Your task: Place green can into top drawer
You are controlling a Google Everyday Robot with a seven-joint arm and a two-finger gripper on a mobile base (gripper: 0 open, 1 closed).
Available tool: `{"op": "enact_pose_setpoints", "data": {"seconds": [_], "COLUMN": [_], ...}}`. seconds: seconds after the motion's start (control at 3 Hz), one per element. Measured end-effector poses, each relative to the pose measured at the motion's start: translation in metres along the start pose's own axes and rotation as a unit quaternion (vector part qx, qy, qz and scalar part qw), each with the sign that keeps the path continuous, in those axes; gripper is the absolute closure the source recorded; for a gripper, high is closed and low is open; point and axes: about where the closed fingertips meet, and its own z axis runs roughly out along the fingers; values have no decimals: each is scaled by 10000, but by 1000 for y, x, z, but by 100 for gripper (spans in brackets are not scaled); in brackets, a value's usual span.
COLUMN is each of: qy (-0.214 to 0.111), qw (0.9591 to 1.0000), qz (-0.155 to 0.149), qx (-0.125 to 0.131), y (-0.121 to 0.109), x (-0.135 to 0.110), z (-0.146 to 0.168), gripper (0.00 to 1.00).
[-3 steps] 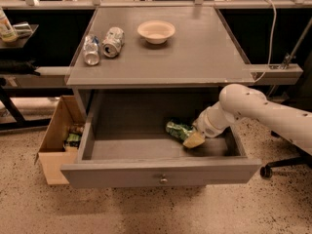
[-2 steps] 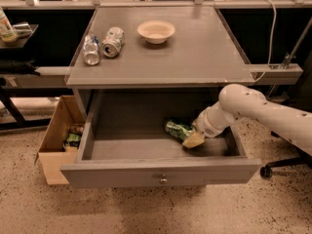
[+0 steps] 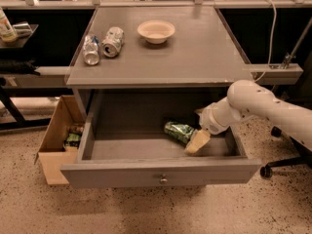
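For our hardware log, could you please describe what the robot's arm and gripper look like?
The arm is smooth, glossy white, built of rounded tubular segments with a bulbous joint; no cables show. Its gripper, pale cream-yellow and wedge-shaped, is inside the wide grey top drawer, beside the mottled green can.

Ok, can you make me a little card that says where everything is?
drawer: pulled open
green can: lying on its side inside the drawer, right of middle
gripper: down in the drawer, at the can's right end
tabletop: bowl at the back, silver cans lying on the left
box: on the floor, left of the drawer
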Motion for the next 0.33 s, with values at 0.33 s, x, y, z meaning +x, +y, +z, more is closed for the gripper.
{"op": "enact_pose_setpoints", "data": {"seconds": [0.33], "qy": [-441], "qw": [9985], "qz": [-213], "qx": [250], "y": [3], "x": [-13], "z": [-41], "gripper": [0]}}
